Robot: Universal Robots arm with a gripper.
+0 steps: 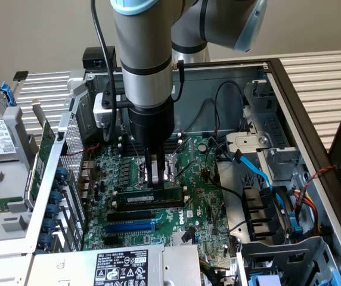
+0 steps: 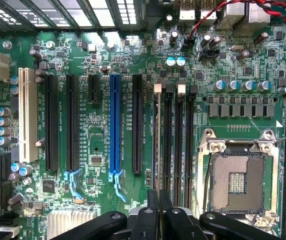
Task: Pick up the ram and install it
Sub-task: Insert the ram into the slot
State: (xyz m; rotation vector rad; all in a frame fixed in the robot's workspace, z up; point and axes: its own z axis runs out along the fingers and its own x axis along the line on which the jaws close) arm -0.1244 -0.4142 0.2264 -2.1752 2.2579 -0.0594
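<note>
Ram (image 1: pixel 149 196): long narrow green board stick, black chips in a row, white label near its middle, print too small to read. It stands on edge along the outermost of four parallel black memory slots (image 2: pixel 179 145), the one beside the long black expansion slots. I cannot tell whether it is fully seated. In the wrist view it shows edge-on as a thin strip running away from the fingertips.

Gripper (image 1: pixel 154 183): two slim black fingers (image 1: pixel 151 170) drawn close together, pinching the ram near its mid-length from above, one on each flat face. The gripper links in the wrist view are matte black with round pivot pins.

Motherboard (image 2: pixel 108 60): glossy green, dense with silver-topped capacitors and white silkscreen print I cannot read. Blue expansion slot (image 2: pixel 115 125) lies between black ones, with a white slot (image 2: pixel 27 115) further out. The open CPU socket (image 2: pixel 235 182) has a bright metal frame and a gold pin field. A finned aluminium heat sink (image 2: pixel 70 220) is near the fingers.

Case (image 1: pixel 313 101): grey sheet steel, lying open on a slatted worktop (image 1: pixel 319 65). Power supply label (image 1: pixel 121 266): mostly black with white print, certification marks, text illegible. A blue cable (image 1: pixel 257 170) runs at the exterior view's right.
</note>
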